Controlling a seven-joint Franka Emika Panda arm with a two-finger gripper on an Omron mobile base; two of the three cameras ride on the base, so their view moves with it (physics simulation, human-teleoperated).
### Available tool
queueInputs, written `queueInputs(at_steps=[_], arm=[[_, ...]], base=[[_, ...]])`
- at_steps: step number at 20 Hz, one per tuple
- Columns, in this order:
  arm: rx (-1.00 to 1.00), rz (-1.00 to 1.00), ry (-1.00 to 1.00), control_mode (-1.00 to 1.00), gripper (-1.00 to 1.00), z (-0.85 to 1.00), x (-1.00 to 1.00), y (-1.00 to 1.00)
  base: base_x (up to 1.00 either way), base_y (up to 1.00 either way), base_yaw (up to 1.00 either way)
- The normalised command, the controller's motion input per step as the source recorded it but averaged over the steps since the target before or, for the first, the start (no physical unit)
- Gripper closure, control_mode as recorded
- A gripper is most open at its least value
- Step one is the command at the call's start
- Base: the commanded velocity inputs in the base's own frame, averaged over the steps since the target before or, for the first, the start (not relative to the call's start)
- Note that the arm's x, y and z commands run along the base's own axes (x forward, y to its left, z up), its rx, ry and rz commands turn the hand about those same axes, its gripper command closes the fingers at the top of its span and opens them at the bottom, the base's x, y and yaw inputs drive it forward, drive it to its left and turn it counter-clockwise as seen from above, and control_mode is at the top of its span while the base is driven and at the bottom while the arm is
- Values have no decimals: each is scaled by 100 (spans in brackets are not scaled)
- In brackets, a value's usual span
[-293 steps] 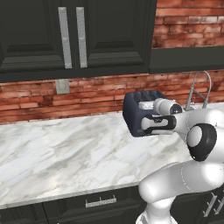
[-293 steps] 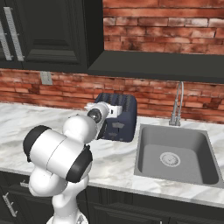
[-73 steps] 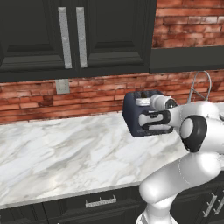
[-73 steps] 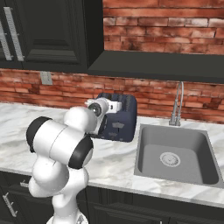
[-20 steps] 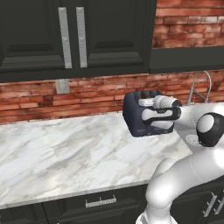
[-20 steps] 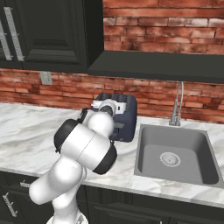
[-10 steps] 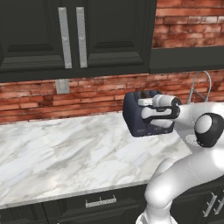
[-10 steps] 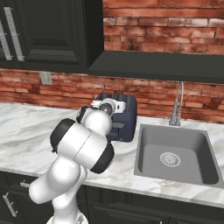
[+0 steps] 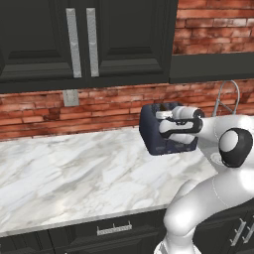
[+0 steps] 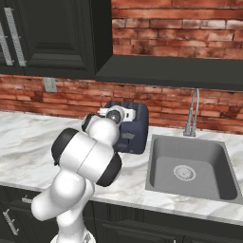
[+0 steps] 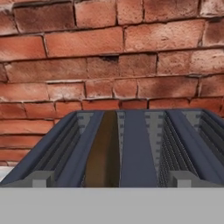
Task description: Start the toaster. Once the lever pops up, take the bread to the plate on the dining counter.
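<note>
The dark navy toaster (image 9: 151, 139) stands on the marble worktop against the brick wall, also seen in the right base view as the toaster (image 10: 134, 128). My gripper (image 9: 162, 125) hangs open just above its top, near its front end. In the hand view I look along the toaster's top (image 11: 135, 148). The brown bread (image 11: 104, 153) stands in the second of four slots from the left, and the slot to its right holds nothing. The lever is hidden from me. The plate and the dining counter are out of view.
A steel sink (image 10: 163, 156) with a tall faucet (image 10: 192, 118) lies right of the toaster. Black upper cabinets (image 9: 79, 39) hang over the marble worktop (image 9: 74, 173), which stretches bare to the left. A wall outlet (image 9: 71, 97) sits on the bricks.
My hand has crept slightly higher over the toaster and the elbow has shifted a little. The jaws have stayed open, and the toaster has not moved.
</note>
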Motion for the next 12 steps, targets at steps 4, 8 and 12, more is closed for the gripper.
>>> queueInputs(at_steps=[4,8,12], arm=[[0,0,3,-100,-100,0,4,0],[0,0,3,-100,-100,0,8,0],[0,0,2,-100,-100,0,0,0]], base=[[0,0,0],[0,0,0],[0,0,0]])
